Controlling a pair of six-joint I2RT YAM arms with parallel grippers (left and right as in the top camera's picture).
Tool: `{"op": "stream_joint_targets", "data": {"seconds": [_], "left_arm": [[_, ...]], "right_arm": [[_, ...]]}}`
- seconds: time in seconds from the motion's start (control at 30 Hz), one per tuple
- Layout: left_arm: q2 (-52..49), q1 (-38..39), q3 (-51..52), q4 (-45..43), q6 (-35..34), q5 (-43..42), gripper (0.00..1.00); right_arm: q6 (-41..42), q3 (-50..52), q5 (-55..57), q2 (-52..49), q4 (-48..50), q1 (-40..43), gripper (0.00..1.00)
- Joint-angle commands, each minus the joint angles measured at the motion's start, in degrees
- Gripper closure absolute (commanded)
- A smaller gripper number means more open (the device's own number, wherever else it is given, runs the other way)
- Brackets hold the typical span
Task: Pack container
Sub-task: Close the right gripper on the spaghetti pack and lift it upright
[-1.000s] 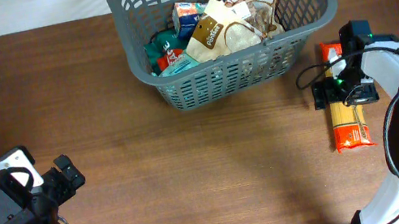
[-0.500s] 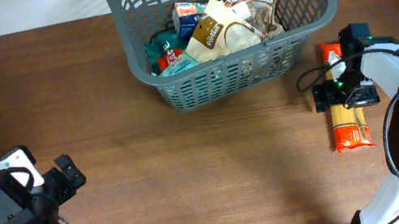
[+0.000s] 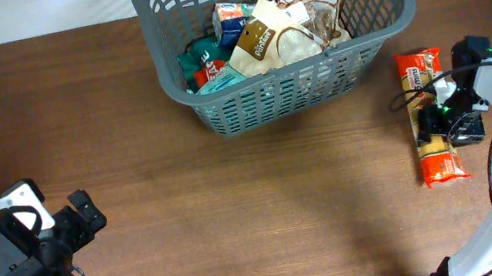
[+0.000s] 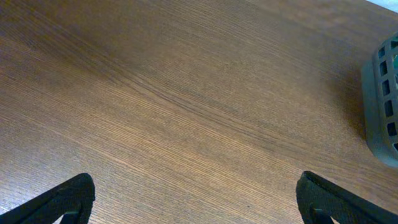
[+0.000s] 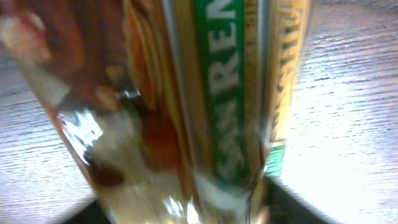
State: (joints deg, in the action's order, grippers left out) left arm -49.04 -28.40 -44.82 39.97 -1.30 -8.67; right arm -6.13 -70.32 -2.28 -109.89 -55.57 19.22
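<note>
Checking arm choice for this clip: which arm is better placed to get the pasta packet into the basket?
Right. The right tool is on the pasta packet beside the basket; the left tool sits far off.

one dark grey container (image 3: 290,100) is counted, set on one wooden table (image 3: 239,210). inside it, at least six grocery packets (image 3: 260,42) are made out, piled over one another so that an exact number cannot be given. one long orange pasta packet (image 3: 438,163) is seen outside it, on the table. two grippers are counted: the left gripper (image 4: 194,193) and the right gripper (image 3: 435,117). two dark fingers (image 4: 68,198) are shown on the left one.
</note>
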Motion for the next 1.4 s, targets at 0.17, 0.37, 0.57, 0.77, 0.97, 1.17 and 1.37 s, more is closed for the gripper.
{"op": "stream_joint_targets", "data": {"seconds": [0.17,0.37,0.57,0.77,0.97,1.17,1.37], "left_arm": [[0.0,0.3,0.2,-0.3,0.9,-1.2,0.01],[0.0,0.3,0.2,-0.3,0.9,-1.2,0.01],[0.0,0.3,0.2,-0.3,0.9,-1.2,0.01],[0.0,0.3,0.2,-0.3,0.9,-1.3,0.01],[0.0,0.3,0.2,-0.3,0.9,-2.1,0.01],[0.0,0.3,0.2,-0.5,0.9,-2.1,0.01],[0.0,0.3,0.2,-0.5,0.9,-2.4,0.01]], "right_arm": [[0.4,0.3,-3.6,0.3,-0.6,0.3,0.96],[0.6,-0.2,-3.7,0.7,-2.2,0.3,0.96],[0.6,-6.8,-3.7,7.7,-5.4,0.3,0.97],[0.6,-20.0,-3.6,18.8,-11.2,0.3,0.96],[0.6,-26.1,-3.2,29.6,-18.3,0.2,0.96],[-4.6,-26.1,-6.8,39.0,-23.6,0.2,0.96],[-5.7,-26.3,-8.5,46.9,-22.9,-1.0,0.96]]}}
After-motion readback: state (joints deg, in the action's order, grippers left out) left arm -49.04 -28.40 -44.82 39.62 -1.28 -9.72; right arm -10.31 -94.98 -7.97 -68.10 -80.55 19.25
